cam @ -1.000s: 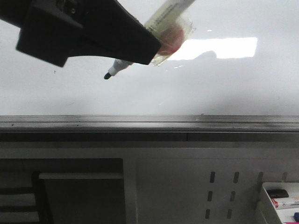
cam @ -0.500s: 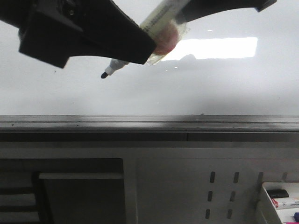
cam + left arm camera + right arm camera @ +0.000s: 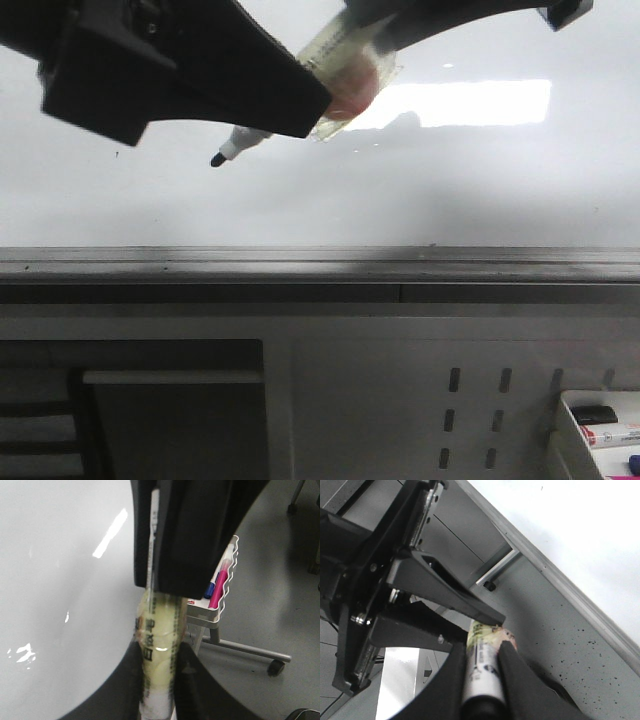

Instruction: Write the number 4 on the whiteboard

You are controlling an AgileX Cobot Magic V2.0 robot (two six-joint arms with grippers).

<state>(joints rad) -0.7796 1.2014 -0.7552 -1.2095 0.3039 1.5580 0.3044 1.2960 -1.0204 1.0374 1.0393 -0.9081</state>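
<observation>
The whiteboard (image 3: 450, 190) fills the upper front view, glossy, with a bright light patch. No number 4 shows on it. A tape-wrapped marker (image 3: 340, 85) slants across the board, its black tip (image 3: 216, 160) pointing down and left just off or at the surface; contact cannot be told. My left gripper (image 3: 312, 112) is shut on the marker's yellowish wrapped barrel (image 3: 157, 645). My right gripper (image 3: 372, 28) comes in from the top right and is shut on the marker's upper white end (image 3: 481, 667). In the wrist views both pairs of fingers press the barrel's sides.
The board's grey metal tray edge (image 3: 320, 265) runs across below it. Under that is a perforated grey panel (image 3: 470, 410). A white wire holder (image 3: 600, 430) with spare markers (image 3: 217, 587) hangs at the lower right. A tiny black speck (image 3: 117, 153) sits on the board.
The right gripper has come in from the top right and closed on the marker's upper end. The marker tip has drifted slightly left and up.
</observation>
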